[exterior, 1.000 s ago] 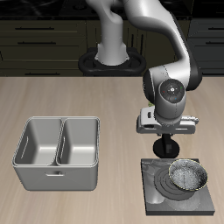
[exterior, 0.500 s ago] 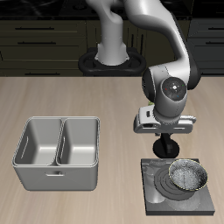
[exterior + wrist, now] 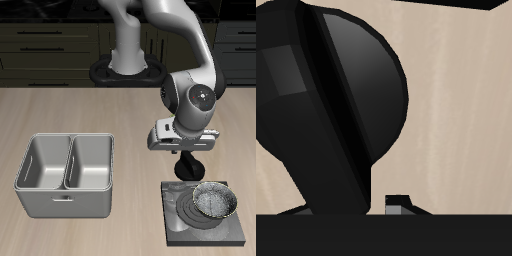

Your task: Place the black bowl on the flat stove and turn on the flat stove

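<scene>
The small dark speckled-inside black bowl [image 3: 214,202] sits on the flat dark-grey square stove [image 3: 176,226]. The gripper [image 3: 187,172] hangs over its back edge; jaw state unclear.

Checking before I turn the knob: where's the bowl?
In the exterior view the bowl sits on the stove near the table's front edge, just in front of the gripper.
</scene>
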Tool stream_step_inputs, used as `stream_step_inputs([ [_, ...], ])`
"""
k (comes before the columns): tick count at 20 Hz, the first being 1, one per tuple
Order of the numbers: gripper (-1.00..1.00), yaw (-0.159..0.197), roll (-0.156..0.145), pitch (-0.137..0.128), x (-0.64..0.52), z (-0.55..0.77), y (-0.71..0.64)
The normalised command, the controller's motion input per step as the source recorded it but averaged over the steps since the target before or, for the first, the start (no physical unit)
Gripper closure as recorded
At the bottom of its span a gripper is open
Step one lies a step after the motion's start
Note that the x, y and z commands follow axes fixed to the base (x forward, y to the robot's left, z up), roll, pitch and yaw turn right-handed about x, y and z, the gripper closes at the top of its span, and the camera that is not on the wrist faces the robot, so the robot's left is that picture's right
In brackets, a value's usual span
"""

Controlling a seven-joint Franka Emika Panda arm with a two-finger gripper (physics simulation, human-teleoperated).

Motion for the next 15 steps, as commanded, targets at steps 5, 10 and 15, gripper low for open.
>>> stream_step_inputs([
  [5,1.00,0.076,-0.041,-0.051,-0.11,0.18,-0.38],
  [10,1.00,0.055,-0.013,-0.034,-0.01,0.17,-0.18],
  [15,1.00,0.036,-0.017,-0.053,0.03,0.26,-0.20],
])
